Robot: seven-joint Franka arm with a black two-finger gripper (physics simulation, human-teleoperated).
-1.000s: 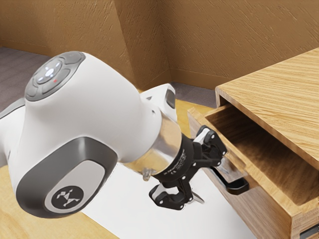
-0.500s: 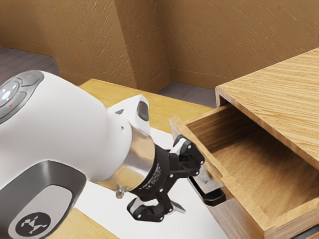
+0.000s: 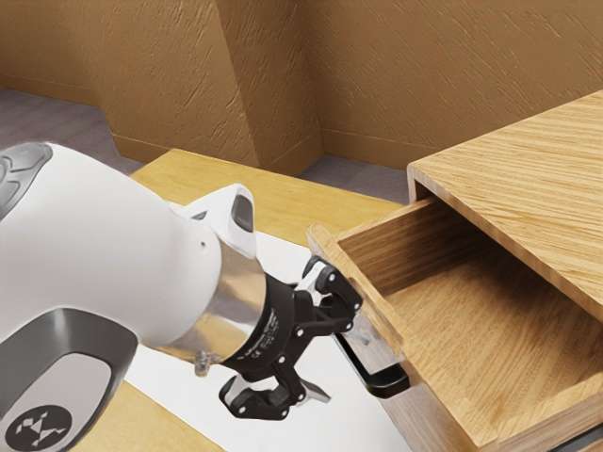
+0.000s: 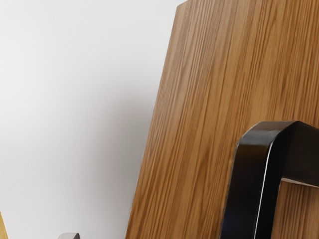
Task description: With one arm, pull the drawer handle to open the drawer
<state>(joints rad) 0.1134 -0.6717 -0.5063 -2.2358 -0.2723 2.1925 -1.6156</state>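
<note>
the wooden drawer [image 3: 443, 311] stands pulled far out of its cabinet [image 3: 528, 179], above the white sheet [image 3: 363, 426] on the counter [image 3: 236, 188]. the pincer [image 3: 345, 315] sits against the drawer front [image 4: 224, 99] at one end of the black handle [image 3: 382, 377]; whether it grips the handle, i cannot tell.

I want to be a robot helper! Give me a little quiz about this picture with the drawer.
1. True or false: the drawer is shut.
2. What colour is the drawer's handle? A white, B black, C red.
3. Fill in: the sheet under the gripper is coloured ____.
Key: 1 false; 2 B; 3 white.
</note>
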